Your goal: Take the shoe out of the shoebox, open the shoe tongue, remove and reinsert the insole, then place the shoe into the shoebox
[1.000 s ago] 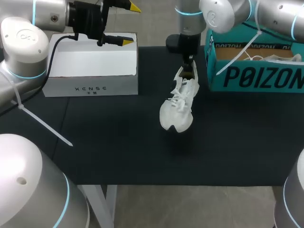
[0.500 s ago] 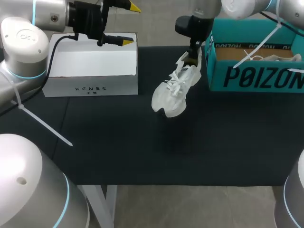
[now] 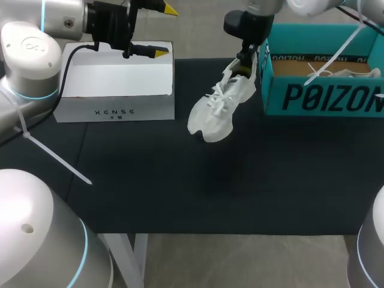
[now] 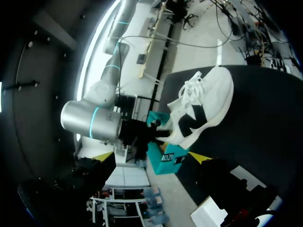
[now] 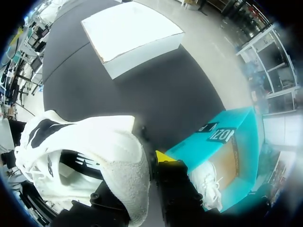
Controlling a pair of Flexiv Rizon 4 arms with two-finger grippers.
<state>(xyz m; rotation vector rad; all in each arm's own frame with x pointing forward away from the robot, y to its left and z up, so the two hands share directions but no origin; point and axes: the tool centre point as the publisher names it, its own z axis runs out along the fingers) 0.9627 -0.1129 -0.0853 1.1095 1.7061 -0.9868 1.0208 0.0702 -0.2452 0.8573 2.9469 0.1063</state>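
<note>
**Shoe aloft beside the teal shoebox, pinched at the heel**

The right claw [image 3: 242, 66], reaching in from the upper right of the frame, is clenched on the heel collar of the white shoe [image 3: 215, 113]. In the right wrist view one finger sits outside the collar and the other is tucked inside the shoe [image 5: 90, 156]. The shoe hangs clear of the dark tabletop [image 3: 180, 192], toe drooping toward the lower left and heel just beside the left wall of the shoebox [image 3: 324, 96] at the right edge. Something white lies inside that box. The left claw [image 3: 164, 31] is released and empty, hovering over the white box [image 3: 114, 81] in the upper left, well apart from the shoe.

Whether the shoe is leaving the box or heading back cannot be judged from this moment. Either way, a grip this high on the heel probably lets the toe swing, so the carry should be slow, with the pinch kept firm. Setting down would go best sole-first with the laces up, within the left claw's reach. For boxing, the toe must clear the wall before lowering.
</note>
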